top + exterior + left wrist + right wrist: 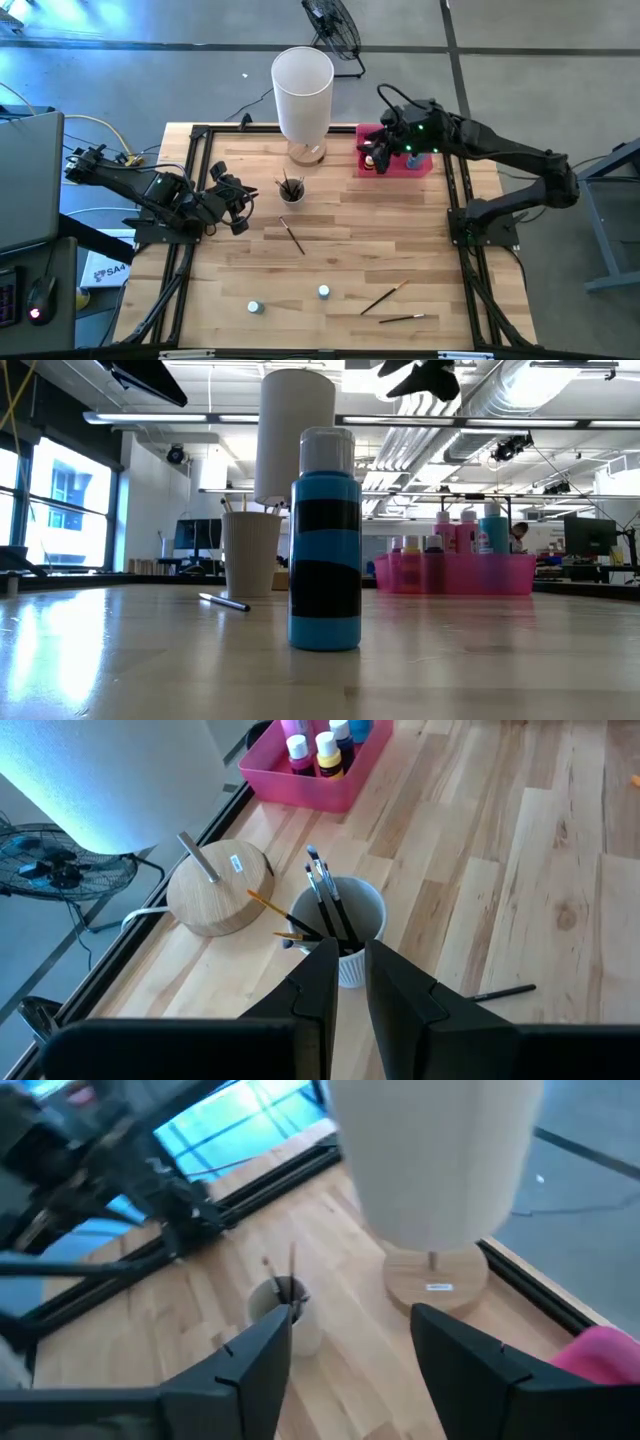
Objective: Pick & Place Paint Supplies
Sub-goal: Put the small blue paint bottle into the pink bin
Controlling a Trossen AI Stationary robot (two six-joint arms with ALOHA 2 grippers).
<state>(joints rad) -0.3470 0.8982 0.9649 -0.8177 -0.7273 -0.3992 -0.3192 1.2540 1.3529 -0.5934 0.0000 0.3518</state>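
Wooden slat desk (400, 230), black frame round it, open workshop beyond. Counted on bare boards: two small capped bottles near front edge (256, 307) (324, 292); three loose paintbrushes, one mid-desk (292, 236), two front right (383, 298) (401, 319). White cup (291, 190) holding several dark-handled brushes, number unclear. Pink tray (420, 163) at back right holding several bottles; low view suggests about six, count uncertain. Lamp with tall white shade (302, 85) on round wooden base, back centre, beside cup. Left gripper (238, 196) just left of cup, fingers (320, 990) nearly together, nothing between. Right gripper (375, 150) over tray's left end, fingers (255, 1355) apart, empty.
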